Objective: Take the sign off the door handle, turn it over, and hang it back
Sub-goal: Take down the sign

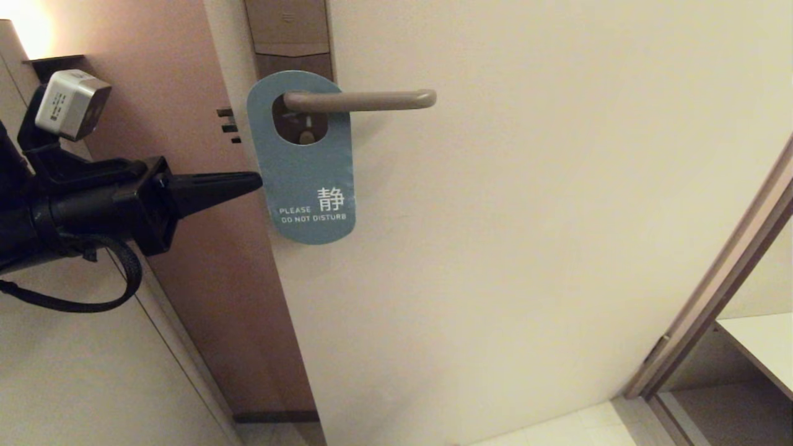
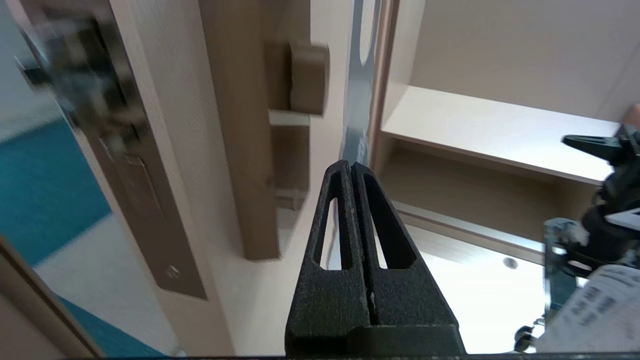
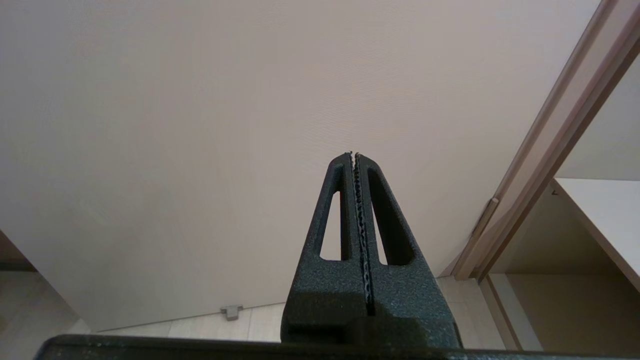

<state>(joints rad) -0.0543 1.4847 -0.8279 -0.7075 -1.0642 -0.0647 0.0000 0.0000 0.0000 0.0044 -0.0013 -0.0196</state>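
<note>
The sign (image 1: 303, 179) hangs by its oval hole on the door handle (image 1: 365, 100), teal side out, reading "PLEASE DO NOT DISTURB". The handle is a beige bar sticking out to the right from a brown lock plate (image 1: 291, 37). My left gripper (image 1: 257, 181) is shut and points right, its tip at the sign's left edge at mid height. In the left wrist view the sign (image 2: 357, 90) shows edge-on just beyond the closed left gripper (image 2: 350, 164), with nothing visible between the fingers. My right gripper (image 3: 354, 155) is shut and empty, low down, facing the bare door.
The pale door (image 1: 526, 217) fills the middle. Dark latch bolts (image 1: 228, 127) sit on its left edge beside a brown wall panel (image 1: 204, 248). A door frame (image 1: 712, 297) and a white shelf (image 1: 756, 347) stand at the lower right.
</note>
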